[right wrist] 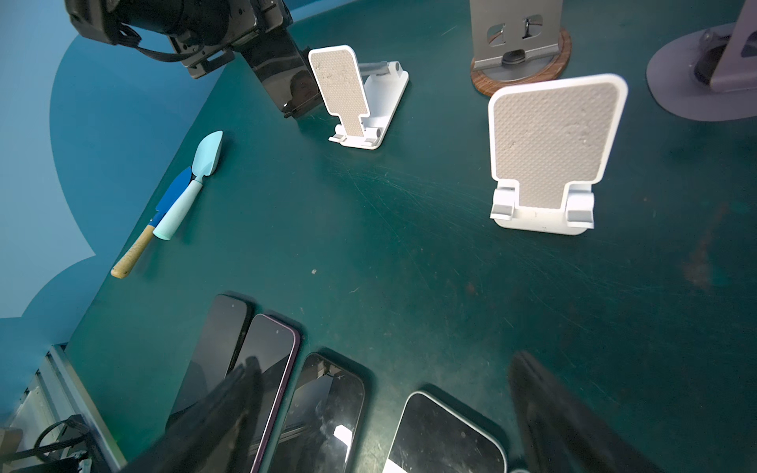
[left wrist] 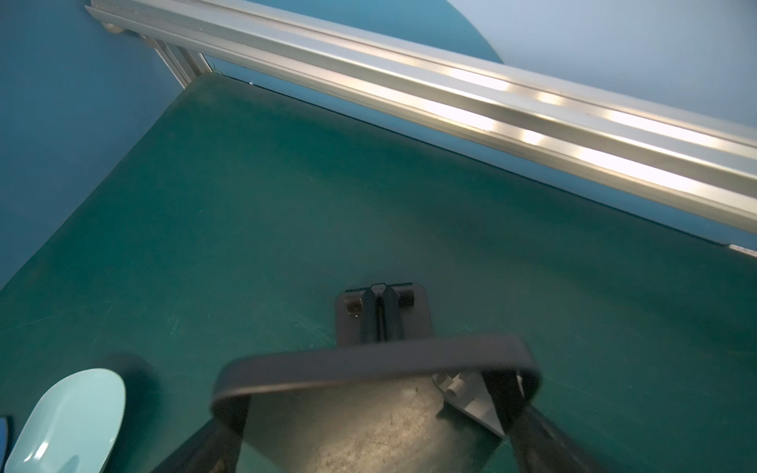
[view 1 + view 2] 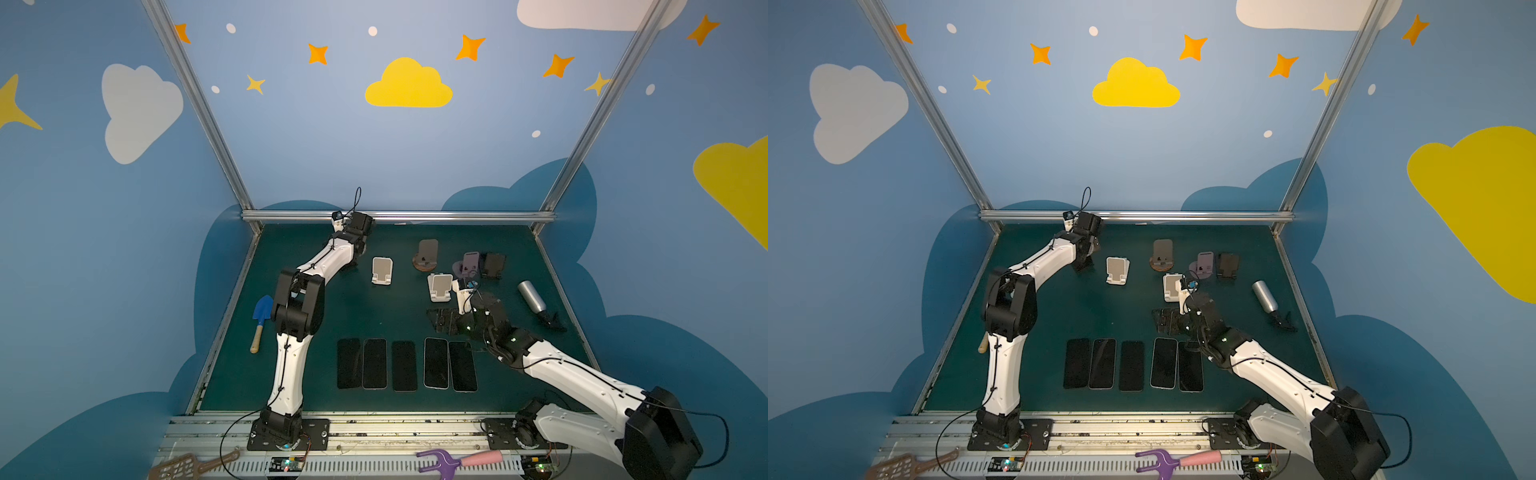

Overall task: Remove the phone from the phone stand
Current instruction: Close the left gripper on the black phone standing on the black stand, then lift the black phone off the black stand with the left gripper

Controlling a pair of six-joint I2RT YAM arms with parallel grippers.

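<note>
Our left jaws stand wide, one on each side of the phone (image 2: 368, 364) — it rests on its black stand (image 2: 383, 315), left of centre in both top views. Our right jaws gape empty near five phones (image 3: 404, 365) lying flat on the tabletop (image 3: 324, 316), lower centre.

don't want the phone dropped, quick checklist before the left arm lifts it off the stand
1. Straddle: the left gripper has a finger at each side edge of the phone: ok.
2. Firm hold: the jaws stand wide, and finger contact with the phone does not show: cannot tell.
3. Seating: the phone leans in the dark stand, its lower edge on the lip: ok.
4. Lift path: nothing hangs above the phone but the gripper itself: ok.
5. Other arm: the right gripper is open, empty and well away: ok.
</note>
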